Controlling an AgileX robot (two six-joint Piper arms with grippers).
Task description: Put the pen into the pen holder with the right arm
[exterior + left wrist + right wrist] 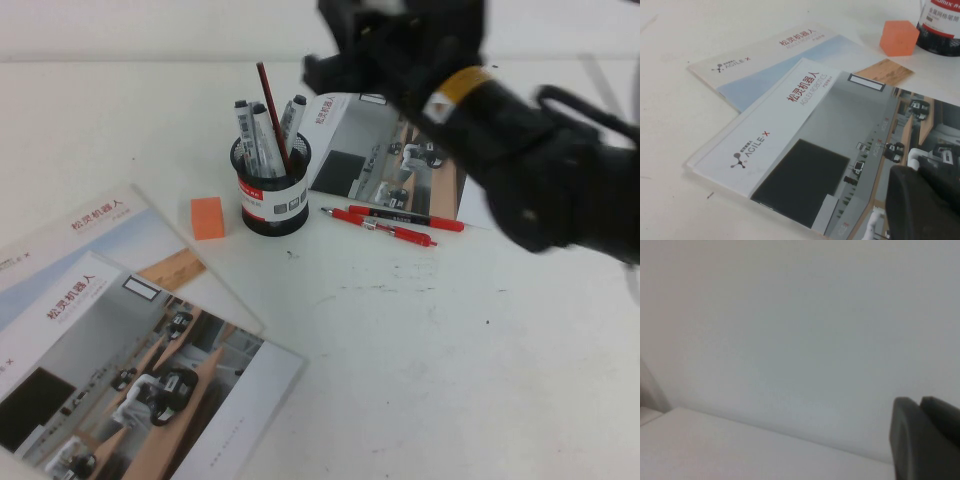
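Note:
The pen [270, 108], a thin dark-red stick, stands tilted inside the pen holder [272, 192], a black mesh cup with a red-and-white band, beside several grey-and-black markers [250, 130]. The holder's lower part also shows in the left wrist view [940, 25]. My right gripper [335, 62] hangs raised above the table, up and to the right of the holder, apart from the pen; in its wrist view its fingers [910, 440] are together, hold nothing and face a blank wall. My left gripper [920, 200] sits low over a brochure, fingers together and empty.
Two bright-red pens [405, 217] lie right of the holder on a brochure's edge [350, 150]. An orange block [208, 217] sits left of the holder. Two overlapping brochures [120, 370] cover the front left. The right arm [530, 150] spans the upper right.

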